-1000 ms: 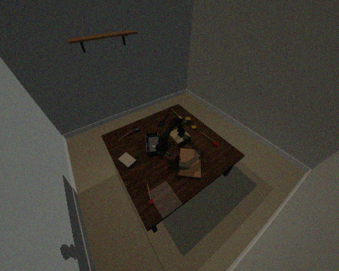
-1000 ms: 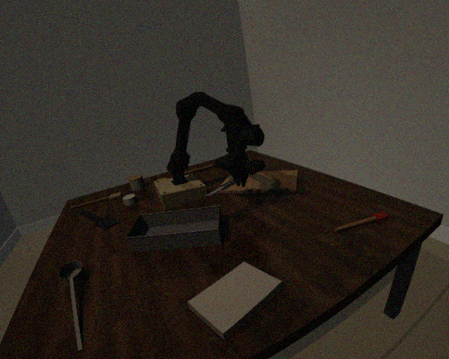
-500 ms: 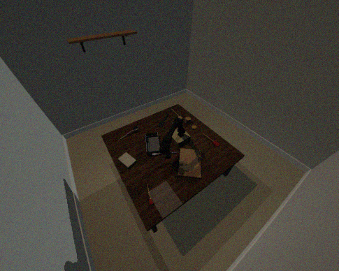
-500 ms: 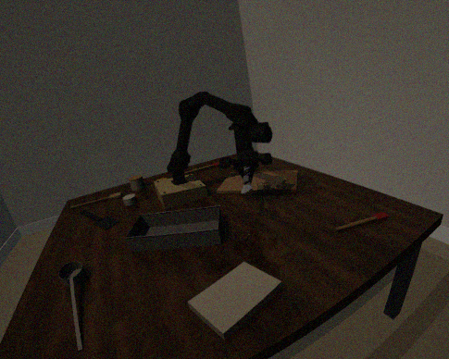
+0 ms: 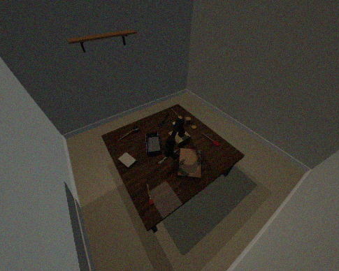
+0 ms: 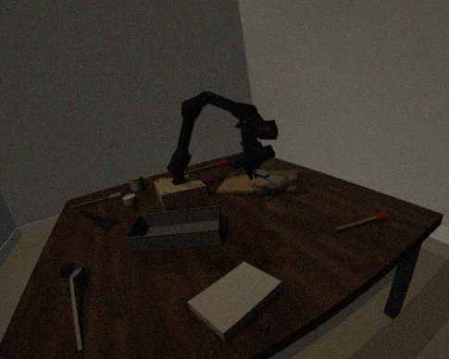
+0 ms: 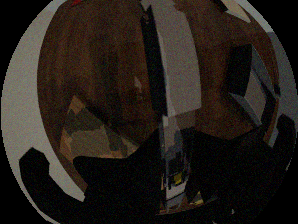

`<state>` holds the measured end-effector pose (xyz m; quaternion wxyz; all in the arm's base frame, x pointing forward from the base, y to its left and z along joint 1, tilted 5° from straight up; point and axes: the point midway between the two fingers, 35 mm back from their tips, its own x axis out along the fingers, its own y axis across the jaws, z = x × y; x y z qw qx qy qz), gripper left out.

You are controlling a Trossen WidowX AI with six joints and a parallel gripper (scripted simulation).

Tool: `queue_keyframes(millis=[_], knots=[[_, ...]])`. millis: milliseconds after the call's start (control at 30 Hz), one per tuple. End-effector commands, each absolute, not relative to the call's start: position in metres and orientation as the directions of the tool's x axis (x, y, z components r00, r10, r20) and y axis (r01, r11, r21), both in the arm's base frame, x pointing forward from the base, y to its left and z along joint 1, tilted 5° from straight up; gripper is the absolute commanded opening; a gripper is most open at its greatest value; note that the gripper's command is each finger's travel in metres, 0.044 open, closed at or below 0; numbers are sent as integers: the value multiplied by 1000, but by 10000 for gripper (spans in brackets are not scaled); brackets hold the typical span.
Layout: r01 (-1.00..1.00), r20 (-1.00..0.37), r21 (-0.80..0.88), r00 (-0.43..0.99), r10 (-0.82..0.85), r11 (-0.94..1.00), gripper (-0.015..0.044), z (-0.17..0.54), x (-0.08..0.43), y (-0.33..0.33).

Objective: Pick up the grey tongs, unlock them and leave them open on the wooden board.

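My gripper (image 6: 251, 175) (image 7: 169, 131) is shut on the grey tongs (image 5: 162, 160) (image 6: 263, 173) (image 7: 180, 65). The tongs run up the wrist view from between the fingers, their two arms close together. In the exterior view they show as a small pale piece beside the fingertips, above the table; which way the tips point and the state of the lock cannot be told. The wooden board (image 5: 185, 153) (image 6: 235, 183) (image 7: 76, 106) lies beneath and beside the gripper, with the arm's shadow across it. The roasting tin (image 5: 147, 147) (image 6: 175, 241) (image 7: 243, 105) has no tongs across it.
A pale block (image 5: 127, 160) (image 6: 235, 298) lies on the table's near side in the exterior view. A ladle (image 6: 76, 310) lies at the left there. A red-ended brush (image 5: 150, 201) (image 6: 380, 216) lies to the right. Small jars (image 6: 135, 183) stand by the arm's base.
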<state>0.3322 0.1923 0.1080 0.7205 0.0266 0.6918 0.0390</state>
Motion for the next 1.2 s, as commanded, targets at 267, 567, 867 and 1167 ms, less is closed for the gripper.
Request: queue_keyframes(millis=[267, 567, 867, 1167], knots=[[-483, -994, 62, 51, 98, 873, -150, 114, 321, 221], [-771, -994, 26, 50, 101, 636, -150, 115, 308, 242], [-950, -994, -15, 49, 102, 310, -150, 117, 294, 261], [-997, -993, -54, 47, 105, -58, -150, 118, 279, 280]])
